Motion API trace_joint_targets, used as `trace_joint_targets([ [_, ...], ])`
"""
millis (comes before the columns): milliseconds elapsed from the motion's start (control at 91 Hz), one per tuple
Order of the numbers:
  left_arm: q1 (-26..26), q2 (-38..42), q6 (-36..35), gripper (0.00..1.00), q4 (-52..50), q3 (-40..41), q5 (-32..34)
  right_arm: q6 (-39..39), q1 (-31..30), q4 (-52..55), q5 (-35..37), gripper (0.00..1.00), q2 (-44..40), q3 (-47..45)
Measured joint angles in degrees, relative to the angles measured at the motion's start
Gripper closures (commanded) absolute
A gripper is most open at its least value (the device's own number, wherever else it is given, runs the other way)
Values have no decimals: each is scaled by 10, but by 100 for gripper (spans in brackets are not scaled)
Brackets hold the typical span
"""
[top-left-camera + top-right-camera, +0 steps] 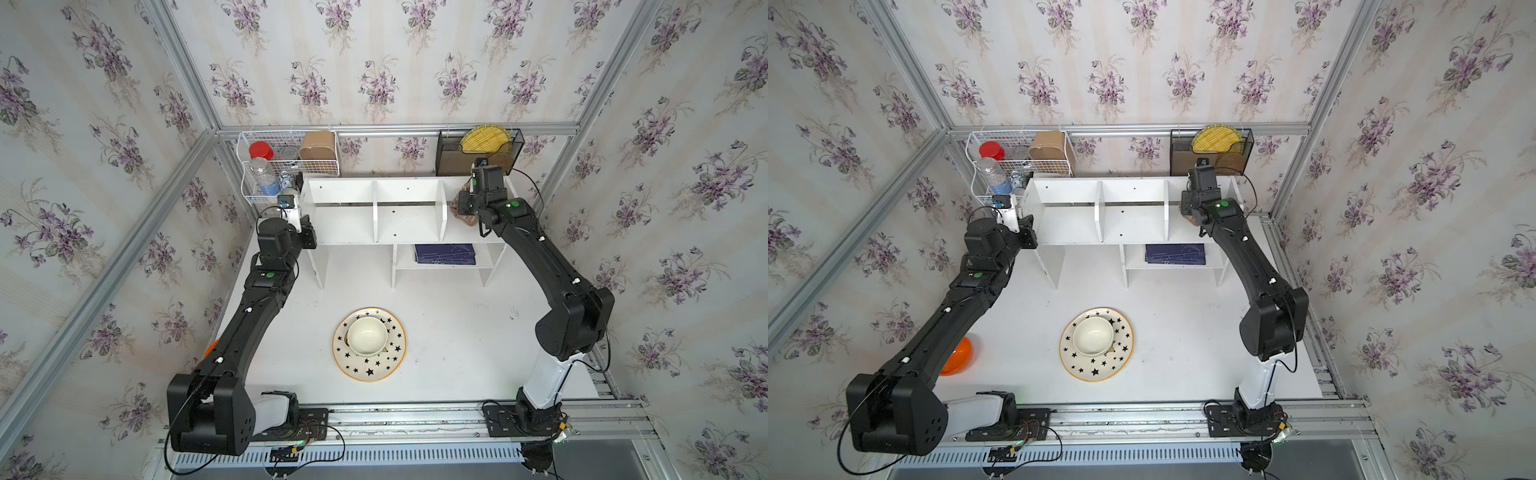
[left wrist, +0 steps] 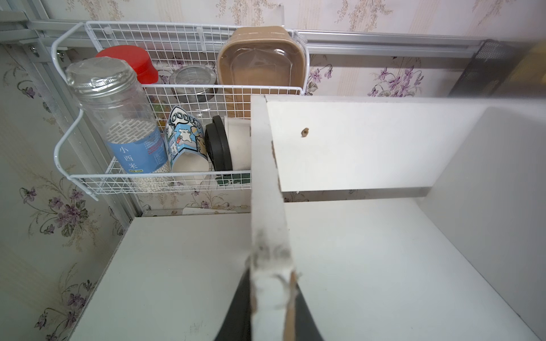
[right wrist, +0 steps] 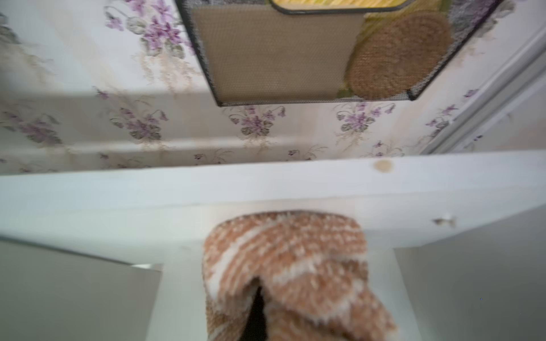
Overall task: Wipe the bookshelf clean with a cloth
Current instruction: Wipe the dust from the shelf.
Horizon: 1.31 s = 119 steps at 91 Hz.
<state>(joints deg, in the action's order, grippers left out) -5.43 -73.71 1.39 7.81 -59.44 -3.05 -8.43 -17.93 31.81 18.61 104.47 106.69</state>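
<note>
Well, the white bookshelf (image 1: 409, 226) is the big worry. It stands free on the table by the back wall, and a hard shove from the wiping arm could, I think, skid it or rock it on its legs. Only the left gripper (image 2: 270, 313) steadies it, jaws pinched nearly together on the front end of the left side panel (that edge looks chipped and ragged, so not much purchase). If the pinch slips, the unit may swing into the white wire basket rack (image 1: 316, 168) just beside it, which is crowded with jars.

At the other end, the right arm's wrist looks close to the black mesh organizer (image 1: 449, 164) on the wall, and a stroke carried too far back might knock it. The right gripper (image 1: 465, 204) is clamped tight on the brown striped cloth (image 3: 283, 259). The cloth sits in the right-hand compartment, close by the divider and up near the back board. It is bunched into a lump around the jaws, so I'd guess only a small patch rubs the wood. A drag along the board could tug it loose or let bare fingers scrape the paint.
</note>
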Motion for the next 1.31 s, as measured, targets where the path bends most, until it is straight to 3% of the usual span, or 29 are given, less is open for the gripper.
trace_joint_targets([
  [253, 0, -3, -2, 100, 1, -2, -2, -20, -5, -52, 11, 100, -111, -193],
  [352, 0, -7, -2, 100, 3, -3, -3, -35, -16, -72, -2, 100, -139, -229],
  [615, 1, -10, -4, 100, 6, -4, -4, -62, -35, -83, -75, 100, -95, -176],
  [912, 1, -11, -6, 100, 9, -4, -6, -50, -21, -71, -21, 100, -51, -76],
  [1110, 1, -11, -6, 100, 9, -4, -6, -44, -11, -75, 30, 100, -102, -162],
  [1308, 1, -11, -7, 100, 9, -4, -7, -55, -20, -95, 21, 100, -173, -277],
])
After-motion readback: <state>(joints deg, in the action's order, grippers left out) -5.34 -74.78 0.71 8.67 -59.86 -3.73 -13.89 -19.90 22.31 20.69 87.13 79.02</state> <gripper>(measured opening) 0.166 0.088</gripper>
